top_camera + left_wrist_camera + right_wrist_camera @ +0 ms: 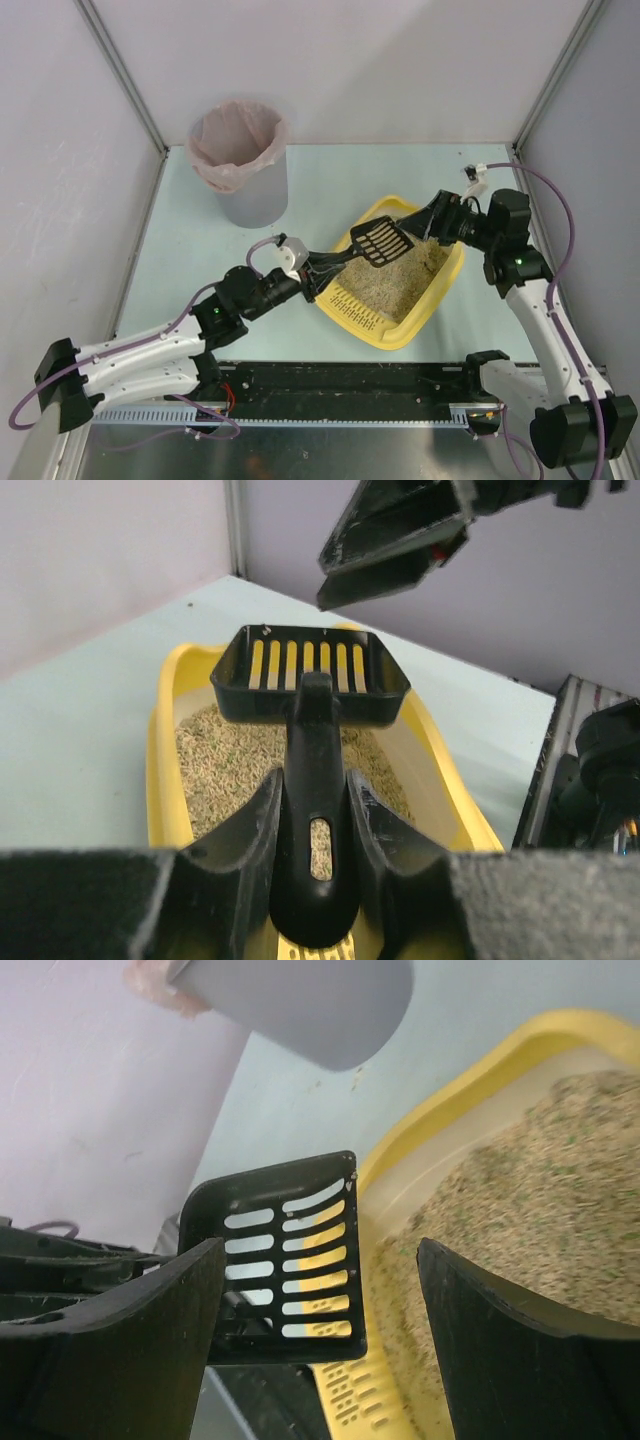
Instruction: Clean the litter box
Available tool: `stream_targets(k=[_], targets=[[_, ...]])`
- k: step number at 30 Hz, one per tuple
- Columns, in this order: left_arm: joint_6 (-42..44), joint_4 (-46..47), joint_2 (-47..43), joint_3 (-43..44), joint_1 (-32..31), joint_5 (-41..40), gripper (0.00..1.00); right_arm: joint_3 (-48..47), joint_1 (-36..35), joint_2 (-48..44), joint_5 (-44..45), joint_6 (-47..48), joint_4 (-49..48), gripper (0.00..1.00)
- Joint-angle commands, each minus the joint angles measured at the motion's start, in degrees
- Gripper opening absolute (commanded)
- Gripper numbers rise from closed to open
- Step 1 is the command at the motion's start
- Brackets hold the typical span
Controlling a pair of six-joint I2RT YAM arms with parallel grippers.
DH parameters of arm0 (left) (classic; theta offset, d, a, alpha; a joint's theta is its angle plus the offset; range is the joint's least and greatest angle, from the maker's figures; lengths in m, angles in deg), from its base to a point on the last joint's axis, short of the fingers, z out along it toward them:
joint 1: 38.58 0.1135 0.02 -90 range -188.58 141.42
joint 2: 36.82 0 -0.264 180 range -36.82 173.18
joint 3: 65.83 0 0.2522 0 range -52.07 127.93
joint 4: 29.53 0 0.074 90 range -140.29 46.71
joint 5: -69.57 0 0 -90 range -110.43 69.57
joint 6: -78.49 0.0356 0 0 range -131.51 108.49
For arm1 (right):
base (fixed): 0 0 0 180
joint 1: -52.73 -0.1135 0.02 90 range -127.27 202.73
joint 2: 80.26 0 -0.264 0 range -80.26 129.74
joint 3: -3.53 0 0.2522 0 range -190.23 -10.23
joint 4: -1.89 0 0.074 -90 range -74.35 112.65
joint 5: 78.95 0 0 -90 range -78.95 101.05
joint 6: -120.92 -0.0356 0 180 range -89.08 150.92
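Observation:
The yellow litter box (pixel 405 335) holds beige litter and sits right of the table's centre. A black slotted scoop (pixel 381 240) hovers empty over its far left part. My left gripper (pixel 318 272) is shut on the scoop's handle (pixel 315 810), and the scoop head (pixel 310 675) points away over the litter. My right gripper (pixel 422 222) stands open just beyond the scoop head. In the right wrist view its fingers (pixel 150 1330) flank the scoop (pixel 290 1260) without touching it. The litter box rim (pixel 470 1090) runs behind.
A grey bin (pixel 245 175) with a pink liner stands at the back left. White walls close in the table on three sides. The arms' base rail (pixel 340 385) runs along the near edge.

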Motion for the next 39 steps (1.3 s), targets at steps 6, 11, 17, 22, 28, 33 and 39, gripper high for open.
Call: stream_targets(k=[6,11,17,22,28,33,39], targets=[[-7.98,-22.03,0.49,11.50,-0.10,-10.00,0.00,-0.41,0.01,-11.53,29.50,3.14,4.78,0.82],[-10.26,-31.70,1.55,16.16,-0.10,-10.45,0.00,-0.41,0.01,-16.71,39.62,6.56,8.65,0.81],[-10.18,-39.63,9.10,23.10,-0.19,-6.59,0.00,-0.33,0.01,-18.13,42.27,7.71,11.02,0.81],[-9.39,-45.58,14.80,29.94,-0.28,-2.71,0.00,-0.59,0.01,-17.69,41.48,7.36,11.46,0.81],[-11.05,-53.25,21.32,38.04,-1.33,-6.84,0.00,-1.73,0.01,-16.11,40.33,5.35,12.61,0.80],[-15.26,-57.38,26.06,42.79,-4.32,-10.79,0.00,-1.90,0.01,-16.55,40.60,4.46,11.64,0.80],[-20.37,-63.71,30.64,47.63,-4.94,-9.48,0.00,-3.23,0.01,-16.54,40.42,2.71,12.60,0.80]])
